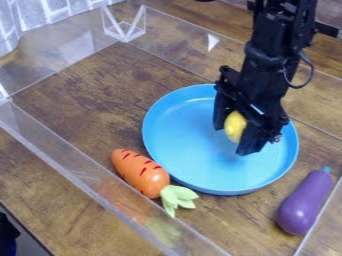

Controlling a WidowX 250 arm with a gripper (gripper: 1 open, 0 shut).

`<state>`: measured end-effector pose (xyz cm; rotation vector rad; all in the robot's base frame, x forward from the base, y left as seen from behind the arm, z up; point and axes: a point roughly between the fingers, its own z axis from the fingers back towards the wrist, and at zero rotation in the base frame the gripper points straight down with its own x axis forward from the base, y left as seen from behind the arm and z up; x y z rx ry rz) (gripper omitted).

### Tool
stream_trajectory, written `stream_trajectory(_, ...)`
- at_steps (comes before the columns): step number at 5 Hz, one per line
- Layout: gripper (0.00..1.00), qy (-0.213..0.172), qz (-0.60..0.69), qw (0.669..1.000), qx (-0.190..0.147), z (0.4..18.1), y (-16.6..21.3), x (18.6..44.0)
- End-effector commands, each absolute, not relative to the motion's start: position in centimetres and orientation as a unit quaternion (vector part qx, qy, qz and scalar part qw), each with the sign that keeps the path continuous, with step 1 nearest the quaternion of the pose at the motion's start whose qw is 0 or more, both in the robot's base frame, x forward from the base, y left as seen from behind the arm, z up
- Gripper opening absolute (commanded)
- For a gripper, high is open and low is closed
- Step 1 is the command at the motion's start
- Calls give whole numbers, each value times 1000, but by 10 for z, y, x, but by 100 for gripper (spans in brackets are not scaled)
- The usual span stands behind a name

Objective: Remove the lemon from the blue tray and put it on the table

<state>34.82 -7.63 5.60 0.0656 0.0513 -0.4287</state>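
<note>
The fingers (250, 128) are closed around the yellow toy lemon (235, 126), holding it over the blue tray (201, 165)

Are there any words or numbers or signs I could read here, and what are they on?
No, there are none to read. The blue tray, the toy lemon, the toy carrot, the toy eggplant and the wooden tabletop show no letters, numbers or signs.

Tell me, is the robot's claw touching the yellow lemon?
Touching: the camera view shows the lemon held between the dark fingers of the gripper.
</note>
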Motion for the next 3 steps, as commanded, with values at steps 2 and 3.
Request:
stream_trajectory(2, 0, -49, -196, 979, 38, 113, -62, 363)
stream_trajectory(3, 0, -53, -190, 980, 40, 118, -54, 365)
